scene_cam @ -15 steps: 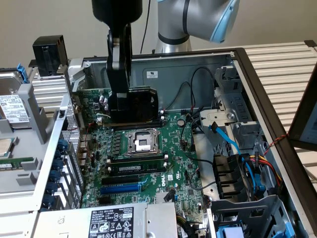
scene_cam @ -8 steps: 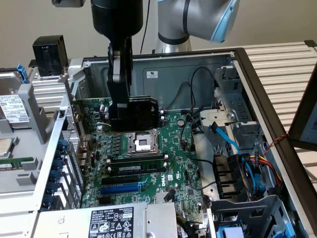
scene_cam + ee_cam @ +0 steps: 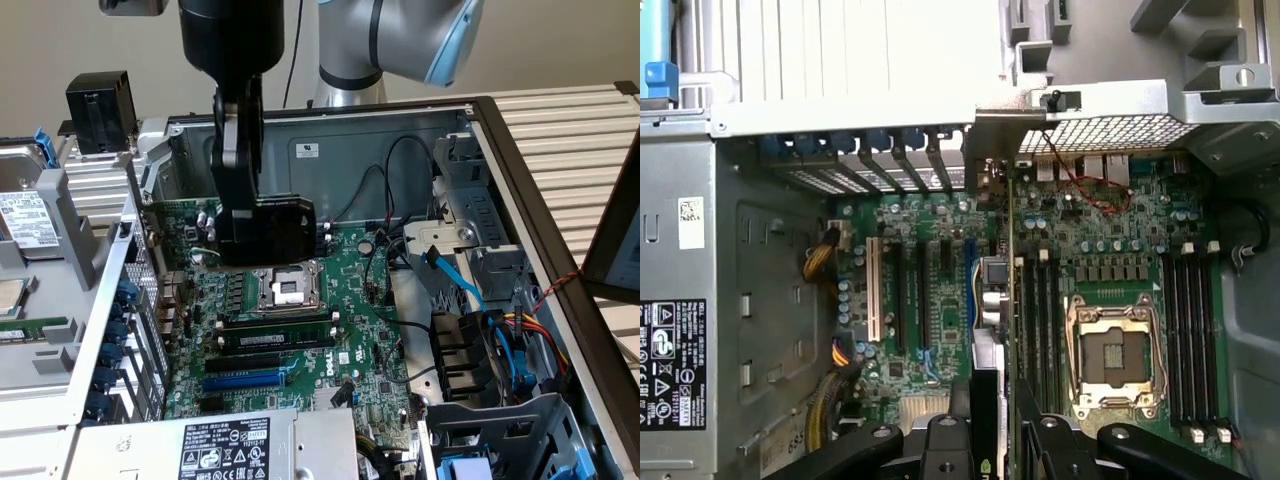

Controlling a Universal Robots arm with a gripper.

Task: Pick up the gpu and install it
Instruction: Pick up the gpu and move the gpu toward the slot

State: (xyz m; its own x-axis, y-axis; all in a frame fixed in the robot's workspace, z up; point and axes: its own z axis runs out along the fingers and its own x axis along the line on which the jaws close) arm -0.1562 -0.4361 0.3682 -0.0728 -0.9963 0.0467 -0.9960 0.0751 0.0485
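Observation:
The gpu (image 3: pixel 277 231), a card with a black fan shroud, hangs upright over the green motherboard (image 3: pixel 345 300) inside the open computer case, to the left of the CPU socket (image 3: pixel 285 290) in the wrist view. My gripper (image 3: pixel 236 212) is shut on it from above. In the wrist view the gpu (image 3: pixel 992 330) appears edge-on between my gripper's (image 3: pixel 995 442) black fingers (image 3: pixel 940 445), with its silver bracket end toward the case's rear slot openings (image 3: pixel 890 150). It hovers between the expansion slots (image 3: pixel 902 300) and the memory slots (image 3: pixel 1040 320). It sits in no slot.
A power supply (image 3: pixel 235 450) fills the case's near corner. Blue and black cables and a drive cage (image 3: pixel 485 340) crowd the exterior view's right. A hard drive (image 3: pixel 25 215) and a black block (image 3: pixel 98 110) lie outside the case on the exterior view's left.

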